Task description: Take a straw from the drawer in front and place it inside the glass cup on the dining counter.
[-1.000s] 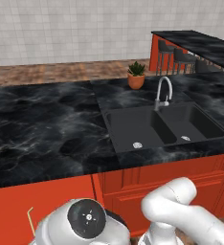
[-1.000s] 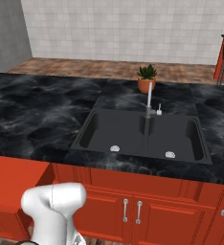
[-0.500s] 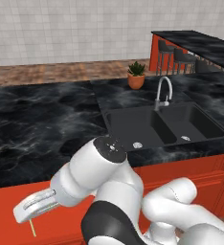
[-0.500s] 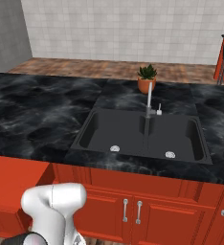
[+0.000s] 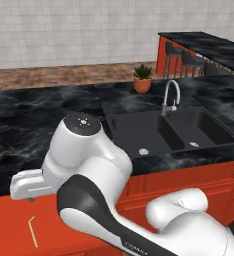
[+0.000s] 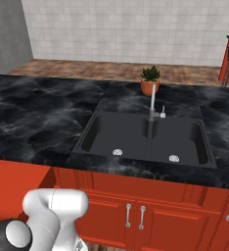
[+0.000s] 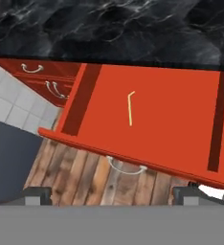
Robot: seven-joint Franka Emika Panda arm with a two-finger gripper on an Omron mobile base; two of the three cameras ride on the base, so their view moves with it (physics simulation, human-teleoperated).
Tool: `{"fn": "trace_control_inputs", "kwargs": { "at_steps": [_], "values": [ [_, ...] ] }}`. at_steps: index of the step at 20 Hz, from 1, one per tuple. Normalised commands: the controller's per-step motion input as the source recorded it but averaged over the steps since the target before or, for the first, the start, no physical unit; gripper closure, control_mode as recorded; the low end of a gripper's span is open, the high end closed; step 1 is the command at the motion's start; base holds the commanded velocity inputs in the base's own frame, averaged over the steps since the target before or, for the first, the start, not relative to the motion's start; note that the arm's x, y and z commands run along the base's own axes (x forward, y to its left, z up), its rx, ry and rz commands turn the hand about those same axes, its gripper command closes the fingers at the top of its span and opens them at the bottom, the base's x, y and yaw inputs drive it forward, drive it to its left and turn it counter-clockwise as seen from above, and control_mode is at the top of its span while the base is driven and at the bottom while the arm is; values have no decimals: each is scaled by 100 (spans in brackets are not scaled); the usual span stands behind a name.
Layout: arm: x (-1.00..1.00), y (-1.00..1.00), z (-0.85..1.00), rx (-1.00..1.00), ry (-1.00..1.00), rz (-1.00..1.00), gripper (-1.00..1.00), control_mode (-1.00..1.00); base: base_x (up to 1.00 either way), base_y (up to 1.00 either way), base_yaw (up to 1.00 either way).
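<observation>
The hand view looks straight down into the pulled-out drawer (image 7: 171, 119), whose flat red floor carries the straw (image 7: 129, 108), a thin pale yellow stick with a short bent tip, lying left of the floor's middle and well clear of the front edge. The gripper (image 7: 111, 195) hangs above with its jaws spread wide, holding nothing.

The left base view shows the straw (image 5: 32, 230) near the drawer's (image 5: 14, 225) front, beneath the hand, plus the sink (image 5: 171, 132), the tap (image 5: 170, 97), a potted plant (image 5: 142, 79) and the dining counter (image 5: 209, 44) with stools at the far right.

The right base view catches a corner of the drawer (image 6: 16, 184) at the left edge, and cabinet doors (image 6: 136, 215) under the sink.
</observation>
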Motion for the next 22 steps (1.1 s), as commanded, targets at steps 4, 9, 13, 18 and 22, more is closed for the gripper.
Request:
{"fn": "trace_control_inputs", "kwargs": {
  "at_steps": [4, 9, 13, 18, 22],
  "values": [
    [45, -16, 0, -10, 10, -21, -100, -100, 0, 0, 0],
    [40, -11, -18, -2, 15, -11, -100, -100, 0, 0, 0],
    [33, -6, -29, 0, 17, -3, -100, -100, 0, 0, 0],
    [23, 0, -35, -1, 11, 0, -100, -100, 0, 0, 0],
    [4, 0, -49, -9, 0, 0, -100, -100, 0, 0, 0]
  ]
}}
